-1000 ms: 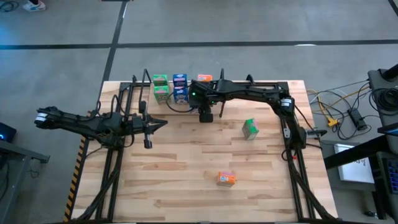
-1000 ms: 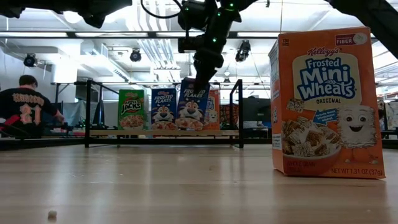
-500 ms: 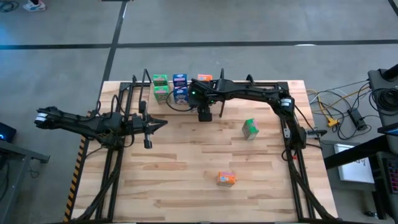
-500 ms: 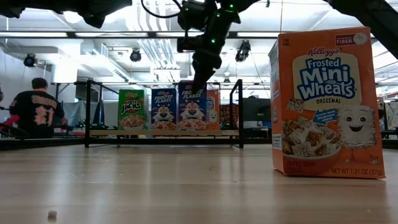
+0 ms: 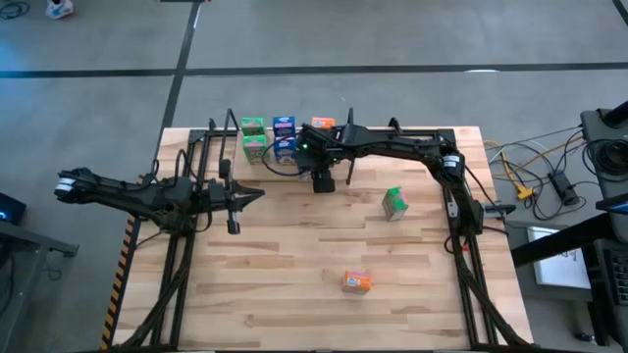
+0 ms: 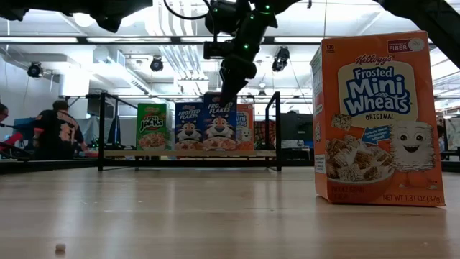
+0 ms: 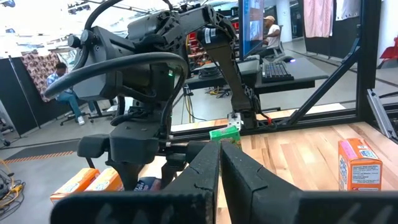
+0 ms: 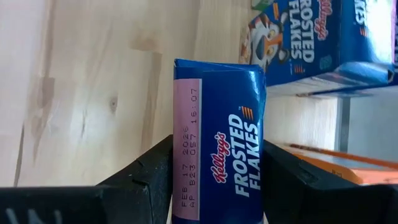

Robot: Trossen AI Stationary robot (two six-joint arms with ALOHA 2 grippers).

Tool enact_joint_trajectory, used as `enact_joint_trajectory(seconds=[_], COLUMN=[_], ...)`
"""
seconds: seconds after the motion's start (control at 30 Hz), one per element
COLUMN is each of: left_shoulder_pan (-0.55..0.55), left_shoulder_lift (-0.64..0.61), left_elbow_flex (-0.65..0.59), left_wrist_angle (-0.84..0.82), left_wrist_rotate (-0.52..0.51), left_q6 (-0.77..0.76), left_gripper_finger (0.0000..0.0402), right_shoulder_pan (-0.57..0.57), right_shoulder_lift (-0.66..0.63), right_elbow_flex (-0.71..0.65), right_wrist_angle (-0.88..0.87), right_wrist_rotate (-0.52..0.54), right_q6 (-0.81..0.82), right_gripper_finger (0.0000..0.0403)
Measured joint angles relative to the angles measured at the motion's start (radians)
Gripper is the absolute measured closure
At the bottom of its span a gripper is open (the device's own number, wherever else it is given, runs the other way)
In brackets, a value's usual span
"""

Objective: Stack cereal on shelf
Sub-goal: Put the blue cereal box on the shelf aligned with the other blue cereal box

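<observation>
My right gripper [image 6: 228,88] is at the shelf [image 6: 190,153] by the far edge, its fingers around a blue cereal box [image 6: 220,122]. That box [image 5: 287,149] stands to the right of the other blue boxes, which are between it and two green boxes [image 5: 254,137]. An orange box [image 5: 322,123] stands on the shelf to its right. On the table, a loose green box [image 5: 394,203] and a loose orange box [image 5: 357,282] stand on their bases. My left gripper [image 5: 250,196] waits shut over the table's left side. My right gripper pinches the blue box between its two fingers [image 8: 149,168], near its top end [image 8: 217,149], one finger on each broad face. It comes from above, pointing down. The box hangs upright below the fingers; whether its base rests on the shelf plank, I cannot tell.
Black wire uprights [image 6: 100,129] bound the shelf's ends. The loose orange box [image 6: 377,119] stands near the table's near edge. Bare wood lies between the shelf and the loose boxes. Black arm-mount frames [image 5: 182,245] run along both table sides. People show in the room beyond.
My right gripper has carried the blue box a little toward the table's left, along the front of the shelf, bringing it upright and opening its fingers a little.
</observation>
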Motion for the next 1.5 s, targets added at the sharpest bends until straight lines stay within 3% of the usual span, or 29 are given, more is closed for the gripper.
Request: enact_joint_trajectory(seconds=[0.47, 0.77, 1.23, 1.5], left_shoulder_pan=[0.000, 0.000, 0.000, 0.000], left_shoulder_lift=[0.000, 0.000, 0.000, 0.000], left_elbow_flex=[0.000, 0.000, 0.000, 0.000], left_wrist_angle=[0.000, 0.000, 0.000, 0.001], left_wrist_rotate=[0.000, 0.000, 0.000, 0.000], left_q6=[0.000, 0.000, 0.000, 0.000], left_gripper_finger=[0.0401, 0.0401, 0.0401, 0.0401], right_shoulder_pan=[-0.021, -0.022, -0.022, -0.022], right_shoulder_lift=[0.000, 0.000, 0.000, -0.001], right_elbow_flex=[0.000, -0.001, -0.001, 0.033], right_wrist_angle=[0.003, 0.008, 0.012, 0.003], right_wrist_rotate=[-0.011, -0.014, -0.014, -0.005], right_q6=[0.028, 0.034, 0.051, 0.050], right_gripper_finger=[0.0226, 0.0258, 0.0167, 0.0145])
